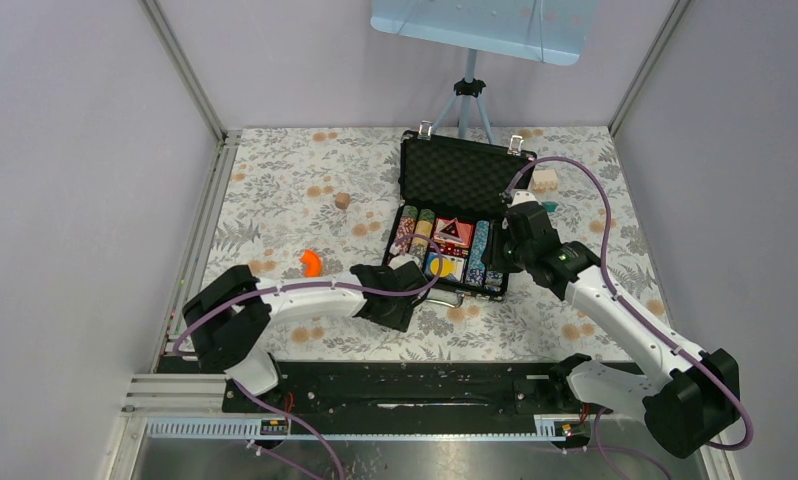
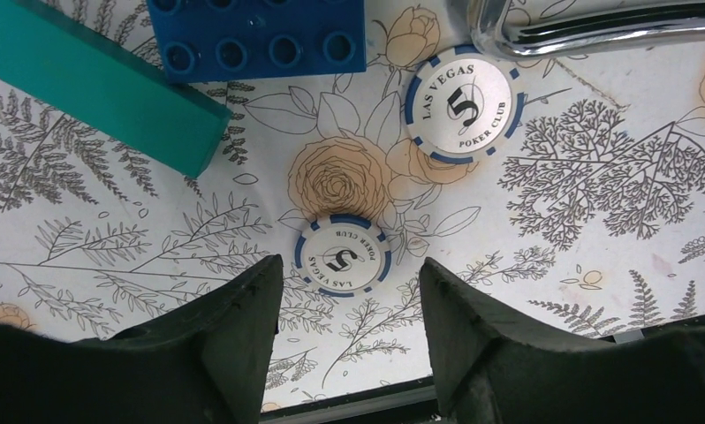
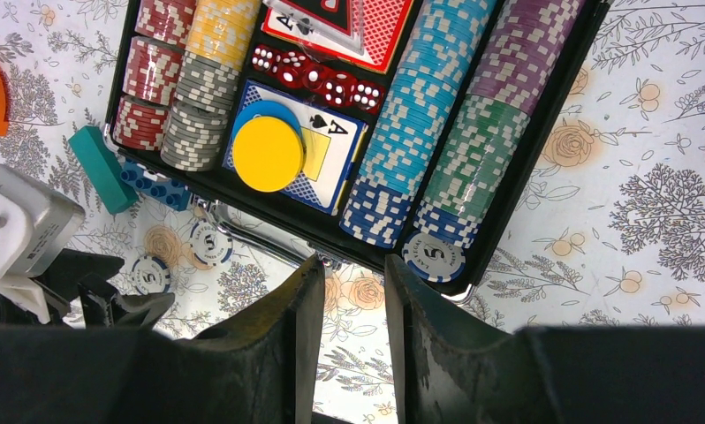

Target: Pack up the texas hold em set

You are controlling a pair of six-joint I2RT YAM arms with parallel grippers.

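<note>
- Black and lined with egg-crate foam, the briefcase (image 1: pixel 453 175) lies open on the flowered table (image 1: pixel 305 180) with its lid tipped back. Its rows of chips, dice and cards are exposed for loading, so packing is not finished.
- Two blue-and-white chips lie flat on the cloth outside it. These are the near chip (image 2: pixel 342 256) and the farther chip (image 2: pixel 464 109), which sits just beside the silver handle (image 2: pixel 596 26).
- Left gripper (image 2: pixel 349 284) is low over the cloth, jaws set wide and empty, with one finger on each side of the near chip. That straddle looks like the line-up for pinching the chip by its rim.
- Teal brick (image 2: pixel 93 84) and blue brick (image 2: pixel 256 35) lie close by. They are not part of the set, and a wide sweep could nudge them.
- Right gripper (image 3: pixel 353 278) hangs just off the case's front wall, jaws narrow with bare cloth showing between them, holding nothing. It seems parked clear of the other arm.
- One flat chip (image 3: pixel 433 256) rests at the end of a row by the case's corner, not on edge like its neighbours. It may need seating before the lid shuts.
</note>
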